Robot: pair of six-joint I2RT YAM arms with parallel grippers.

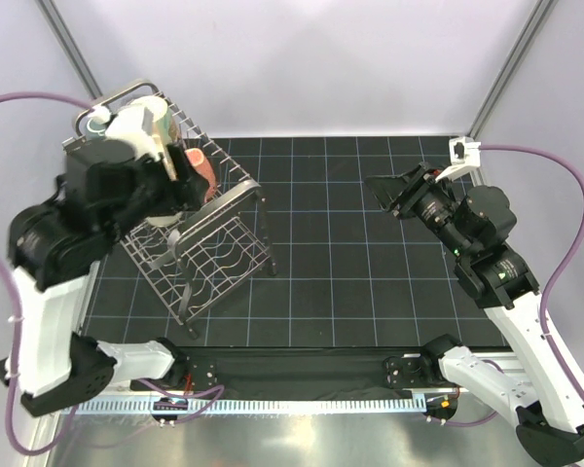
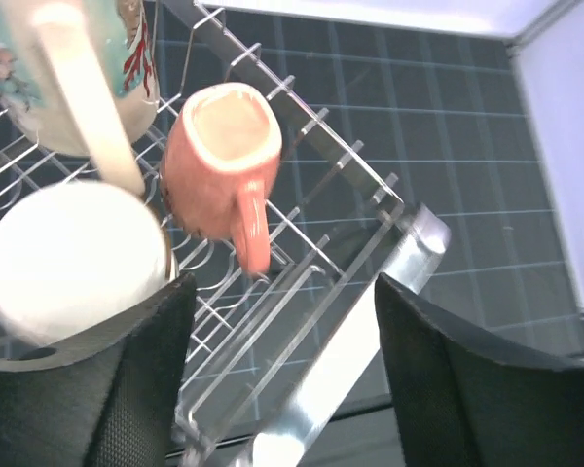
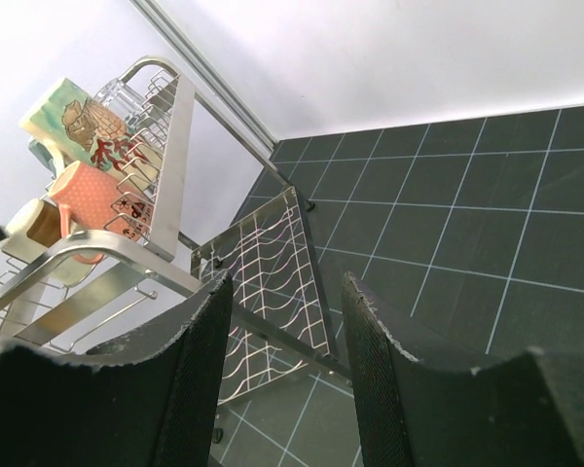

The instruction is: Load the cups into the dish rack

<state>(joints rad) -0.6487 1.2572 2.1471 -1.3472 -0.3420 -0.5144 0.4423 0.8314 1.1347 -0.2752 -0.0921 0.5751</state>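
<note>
Gridded table [image 1: 370,243], dish rack [image 1: 230,197], salmon-pink mug [image 2: 224,156] sideways — base toward spread left fingers [image 2: 127,389], right fingers [image 3: 175,389] spread

Black gridded table [image 1: 370,282], silver dish rack [image 1: 224,255] on its left side.

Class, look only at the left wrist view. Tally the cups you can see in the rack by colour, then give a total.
Salmon-pink mug: 1
Cream mug with red-brown print: 1
Plain cream-white cup: 1
Total: 3 cups showing in the dish rack
</note>
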